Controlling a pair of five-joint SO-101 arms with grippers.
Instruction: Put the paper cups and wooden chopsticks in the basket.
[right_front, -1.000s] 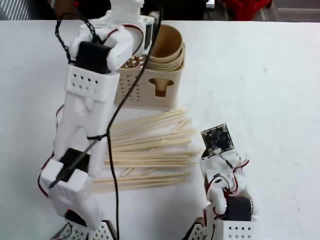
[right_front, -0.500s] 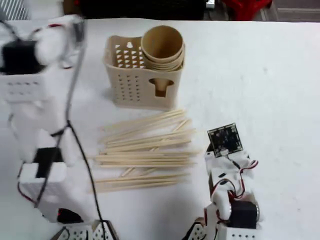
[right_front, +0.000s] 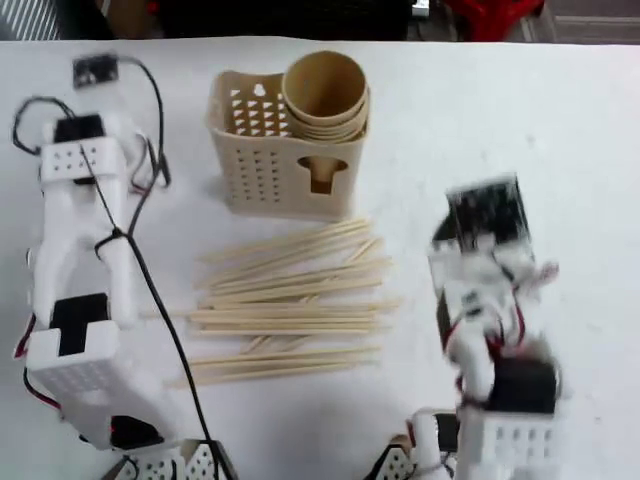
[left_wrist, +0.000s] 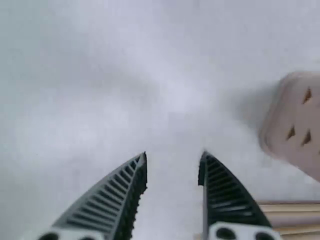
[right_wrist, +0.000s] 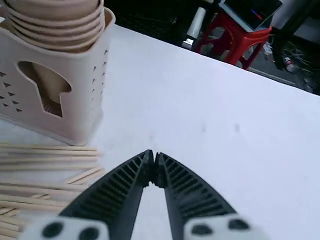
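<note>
Left tool (left_wrist: 173, 156): spread, empty, hanging over bare table (right_front: 500, 130) off the left-arm side of the basket (right_front: 265, 180). A second ago that arm was stretched over the basket; it has since swung clear.

Right tool (right_wrist: 154, 156): tips pressed together, holding nothing. It's over the table on the near side of the basket, off its cup end. The right arm (right_front: 490, 300) has lifted and pushed forward from its tucked pose and is blurred in the high view, so probably mid-move.

Paper cups (right_front: 325, 95): stacked in the basket's right-hand compartment, so that half looks done.

Chopsticks (right_front: 290, 300): loose pile flat on the table just in front of the basket, same spread as before, none picked up.

Read: the right arm is heading for the cups and basket. It must open before any grasp.
</note>
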